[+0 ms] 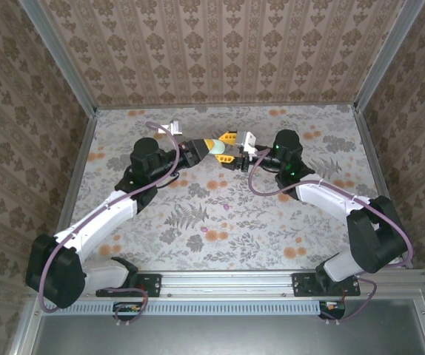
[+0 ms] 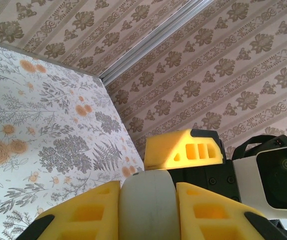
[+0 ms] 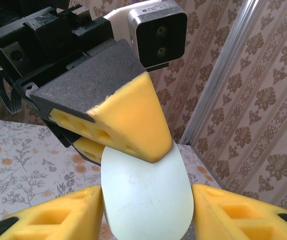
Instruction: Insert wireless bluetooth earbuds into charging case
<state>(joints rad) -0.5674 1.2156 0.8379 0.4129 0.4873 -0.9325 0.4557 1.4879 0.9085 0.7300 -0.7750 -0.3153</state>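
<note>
Tight around the pale mint case (image 3: 148,175), the left gripper (image 2: 147,189); part open around it, the right gripper (image 3: 146,194)

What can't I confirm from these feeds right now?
Mint case interior, earbuds in or out: shell and yellow fingers cover it, both wrist views.
Case's lower end: cut by the bottom edge, left wrist view.
Case seam: too small, top view, between left gripper and right gripper.

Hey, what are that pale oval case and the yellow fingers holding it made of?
Oval case: probably hard plastic, a smooth matte mint shell with faint scuffs. Fingers: seemingly yellow foam or soft printed plastic, with a dull surface and hollow cells along the edge.
</note>
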